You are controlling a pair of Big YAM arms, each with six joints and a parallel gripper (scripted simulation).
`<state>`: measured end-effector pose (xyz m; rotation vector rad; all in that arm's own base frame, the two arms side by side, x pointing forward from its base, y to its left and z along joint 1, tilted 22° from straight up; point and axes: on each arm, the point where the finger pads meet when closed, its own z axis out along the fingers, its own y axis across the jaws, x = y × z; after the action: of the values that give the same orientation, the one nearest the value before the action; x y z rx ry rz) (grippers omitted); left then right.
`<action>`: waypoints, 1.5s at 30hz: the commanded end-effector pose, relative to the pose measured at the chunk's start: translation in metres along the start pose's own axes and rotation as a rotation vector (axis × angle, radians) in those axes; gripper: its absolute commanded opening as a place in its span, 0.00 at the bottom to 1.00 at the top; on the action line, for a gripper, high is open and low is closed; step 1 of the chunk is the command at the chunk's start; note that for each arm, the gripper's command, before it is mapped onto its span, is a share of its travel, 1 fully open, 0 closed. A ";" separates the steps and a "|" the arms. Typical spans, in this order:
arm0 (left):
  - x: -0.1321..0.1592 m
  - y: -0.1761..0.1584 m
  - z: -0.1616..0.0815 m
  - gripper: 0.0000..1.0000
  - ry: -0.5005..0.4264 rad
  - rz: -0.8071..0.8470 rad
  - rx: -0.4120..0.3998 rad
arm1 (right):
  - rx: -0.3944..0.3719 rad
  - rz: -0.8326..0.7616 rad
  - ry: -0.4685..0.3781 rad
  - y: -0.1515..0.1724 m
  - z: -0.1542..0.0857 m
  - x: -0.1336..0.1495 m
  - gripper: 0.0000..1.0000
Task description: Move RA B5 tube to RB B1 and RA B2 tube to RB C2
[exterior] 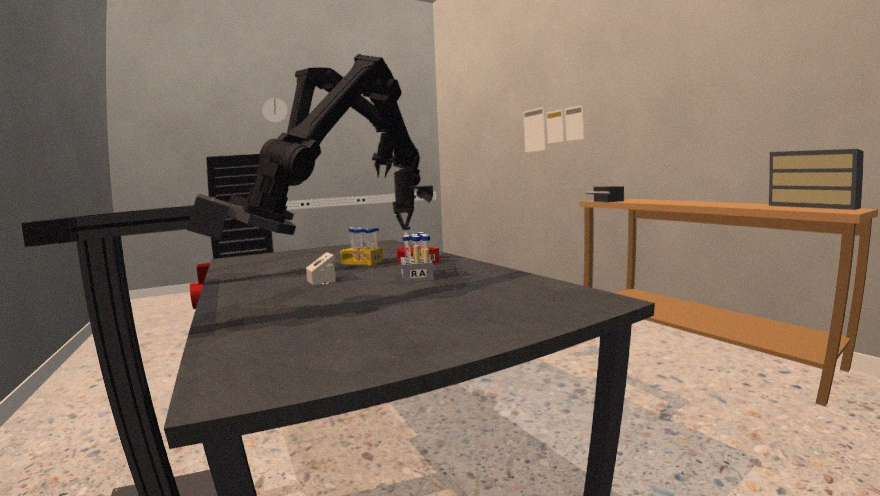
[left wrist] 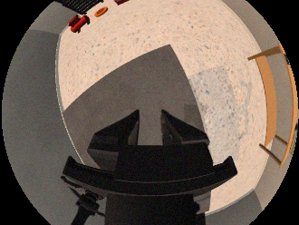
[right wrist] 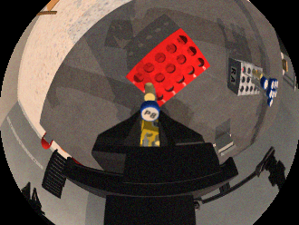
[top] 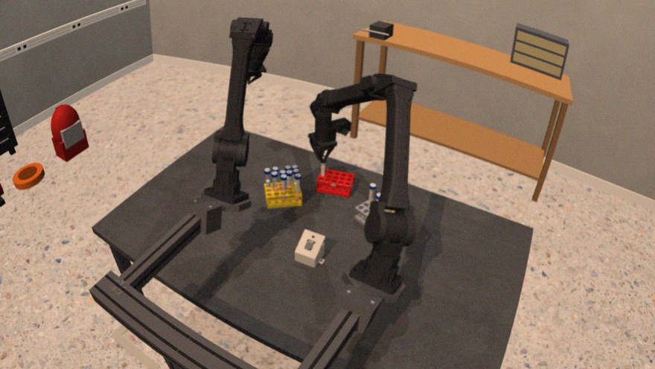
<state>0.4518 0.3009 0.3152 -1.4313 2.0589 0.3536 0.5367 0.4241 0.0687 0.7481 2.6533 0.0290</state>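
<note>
Right hand (top: 323,159) (exterior: 404,226) (right wrist: 150,108) grips the upright capped tube (top: 322,170) (right wrist: 149,112) at the far red rack (top: 334,190) (exterior: 400,251) (right wrist: 171,58); judged light, rigid and slick, best held squarely by its cap.

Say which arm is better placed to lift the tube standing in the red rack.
Right, I'd judge: its gripper is at the capped tube in the red rack. The left gripper hangs high away from the racks, nothing between its fingers.
</note>
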 end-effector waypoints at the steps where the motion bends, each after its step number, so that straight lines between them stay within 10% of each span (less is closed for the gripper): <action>1: -0.015 -0.005 -0.013 0.30 -0.031 -0.013 0.021 | -0.033 0.008 -0.009 0.012 -0.012 -0.007 0.00; 45: -0.015 -0.005 -0.013 0.30 -0.031 -0.013 0.021 | -0.027 0.000 -0.003 0.004 -0.029 0.006 0.00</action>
<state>0.4518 0.3009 0.3152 -1.4313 2.0589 0.3536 0.5362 0.4252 0.0750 0.7491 2.6480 0.0410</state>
